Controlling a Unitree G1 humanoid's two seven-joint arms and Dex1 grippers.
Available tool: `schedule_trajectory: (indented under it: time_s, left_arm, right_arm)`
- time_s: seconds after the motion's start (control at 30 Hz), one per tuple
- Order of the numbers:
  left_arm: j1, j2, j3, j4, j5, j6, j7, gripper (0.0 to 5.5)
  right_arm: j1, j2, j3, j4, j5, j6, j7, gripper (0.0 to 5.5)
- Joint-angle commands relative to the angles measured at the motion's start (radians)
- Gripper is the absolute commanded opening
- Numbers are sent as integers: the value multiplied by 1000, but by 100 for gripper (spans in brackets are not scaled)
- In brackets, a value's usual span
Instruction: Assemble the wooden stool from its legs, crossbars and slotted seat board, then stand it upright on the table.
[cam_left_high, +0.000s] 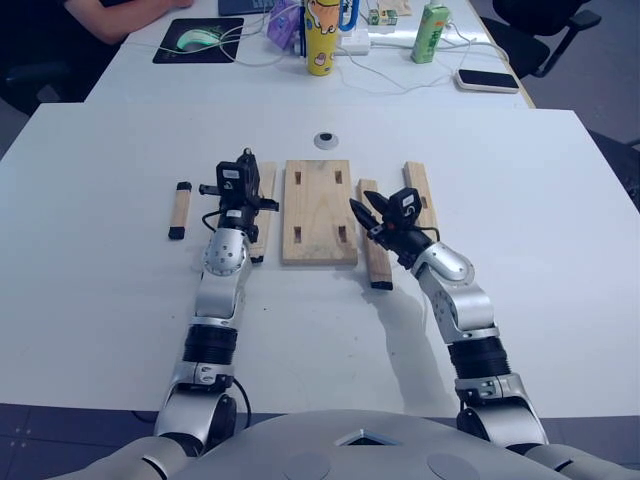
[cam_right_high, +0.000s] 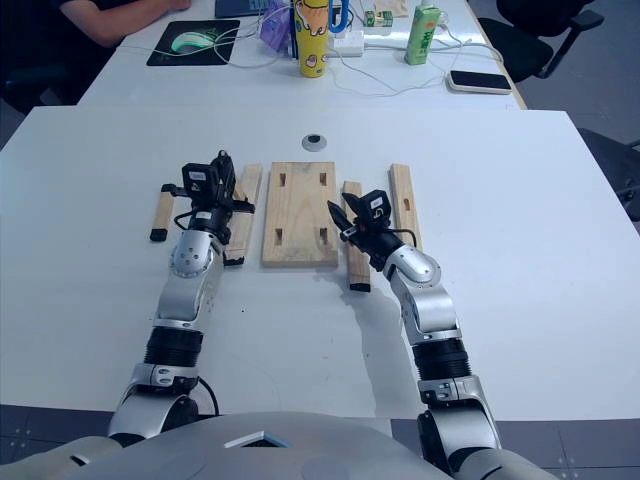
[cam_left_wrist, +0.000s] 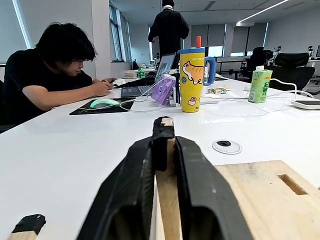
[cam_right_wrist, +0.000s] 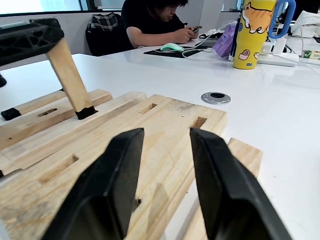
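Left gripper (cam_left_wrist: 163, 142) clamps a tilted wooden bar (cam_right_wrist: 69, 75); right gripper (cam_right_wrist: 165, 137) spread beside seat board (cam_left_high: 320, 215) lying lengthwise away.

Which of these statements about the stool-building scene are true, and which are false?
1. The seat board lies flat on the table between the two arms. True.
2. The left gripper is open and empty. False: it is shut on a wooden piece.
3. The right gripper has its fingers open. True.
4. The stool stands assembled. False: the board's slots are empty, and a long leg lies loose beside the board.
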Motion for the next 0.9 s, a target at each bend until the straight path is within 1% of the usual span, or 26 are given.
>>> schedule_trajectory:
  time_s: [0.03, 0.23, 0.37, 0.43, 0.53, 0.7, 0.73, 0.9]
  left_arm:
    - [9, 4, 15, -75, -6, 4, 1, 135]
    - [-9, 22, 52, -241, -13, -9, 10, 135]
    - [-94, 41, 96, -304, -23, 44, 23, 135]
    - [-168, 42, 131, -270, -72, 70, 14, 135]
    - [-255, 60, 152, -152, -147, 120, -60, 93]
    - [-305, 58, 138, -40, -195, 126, -134, 11]
    - [-314, 52, 136, -24, -201, 125, -141, 2]
    - [-355, 45, 114, 25, -200, 92, -170, 2]
  right_arm:
    - [6, 3, -3, -7, 1, 13, -3, 170]
    - [1, 7, -8, 10, 4, 9, -5, 170]
    - [-1, 10, -6, 22, 0, 5, -5, 170]
    - [-5, 11, -5, 30, -3, 1, -5, 170]
    - [-19, 13, -4, 47, -9, -6, -7, 170]
    - [-37, 13, -5, 72, -17, -17, -14, 170]
    - [-39, 15, -4, 77, -18, -20, -16, 170]
    - [-43, 28, 3, 91, -27, -34, -26, 170]
